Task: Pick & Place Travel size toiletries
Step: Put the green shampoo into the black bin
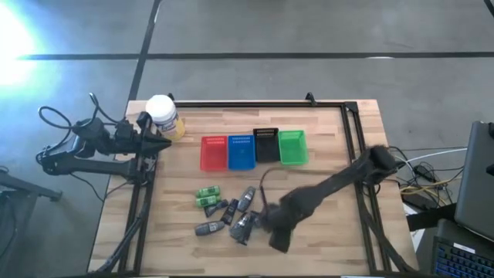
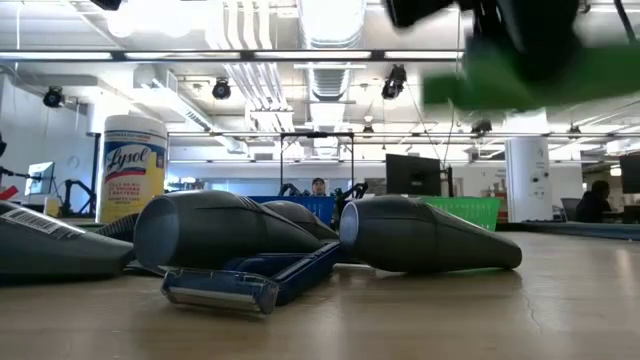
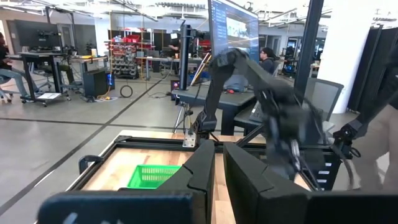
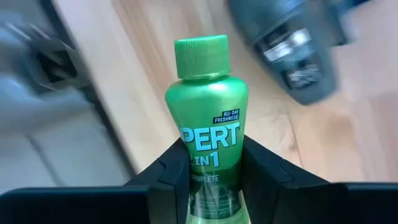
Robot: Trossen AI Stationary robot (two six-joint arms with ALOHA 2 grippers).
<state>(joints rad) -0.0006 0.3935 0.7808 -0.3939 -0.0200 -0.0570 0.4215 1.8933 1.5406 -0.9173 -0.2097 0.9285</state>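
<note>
My right gripper (image 1: 272, 230) hovers over the near middle of the table, shut on a bright green "Pert" bottle (image 4: 208, 137); the low view shows that bottle as a green blur (image 2: 520, 78) high above the table. On the wood beside it lie two more green bottles (image 1: 207, 197), several dark grey tubes (image 1: 245, 202) (image 2: 425, 235) and a blue razor (image 2: 250, 280). The left gripper (image 3: 217, 180) is parked shut at the table's left edge, next to the jar. My right gripper pinches the green bottle's lower body (image 4: 211, 167) between its two fingers (image 4: 166, 173), one on each side. The bottle sticks out forward along the fingers, its green cap (image 4: 200, 56) pointing away from the wrist. It is lifted clear of the table.
Red (image 1: 214, 153), blue (image 1: 241, 152), black (image 1: 266, 144) and green (image 1: 292, 147) trays stand in a row at mid-table. A white-capped yellow jar (image 1: 162, 116) stands at the far-left corner. Black frame rails (image 1: 355, 154) run along the table's sides. People sit in the room behind.
</note>
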